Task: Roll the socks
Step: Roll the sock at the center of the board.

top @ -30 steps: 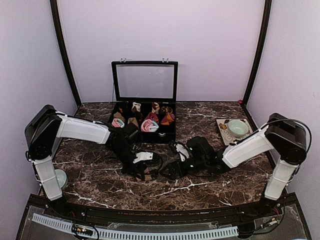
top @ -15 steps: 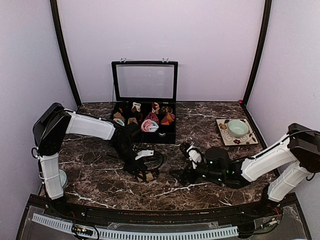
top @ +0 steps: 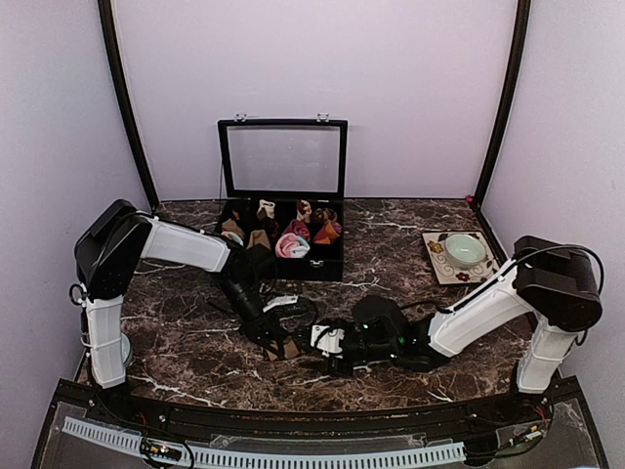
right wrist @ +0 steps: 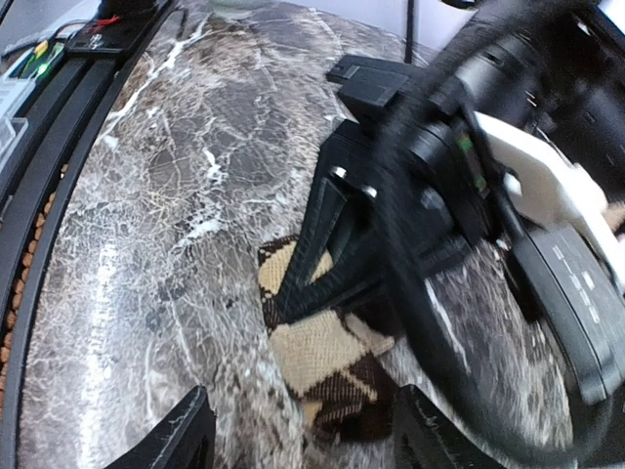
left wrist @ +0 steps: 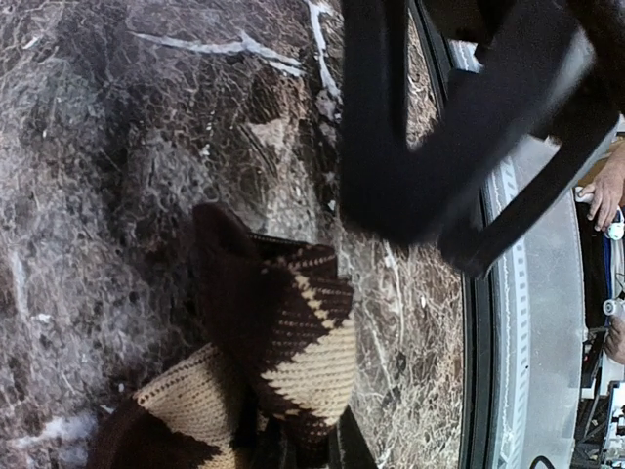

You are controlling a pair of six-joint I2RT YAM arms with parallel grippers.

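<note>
The brown-and-beige diamond sock (top: 284, 348) lies crumpled on the marble table near the front middle. It also shows in the left wrist view (left wrist: 293, 342) and the right wrist view (right wrist: 337, 366). My left gripper (top: 274, 341) is shut on its edge (left wrist: 298, 447) and presses it down. My right gripper (top: 328, 342) is open, its fingers (right wrist: 171, 440) spread wide just right of the sock and pointing at it, not touching. The left gripper shows black over the sock in the right wrist view (right wrist: 332, 244). The long magenta sock is out of view.
An open black compartment box (top: 328, 268) with sock rolls stands at the back, lid upright. A plate with a green bowl (top: 464, 251) sits at the right. A black cable (top: 307, 311) loops behind the sock. The table's front rail (left wrist: 488, 322) is close.
My right arm has swung left and forward, bringing its open gripper close beside the sock. My left gripper has shifted slightly toward the front with the sock.
</note>
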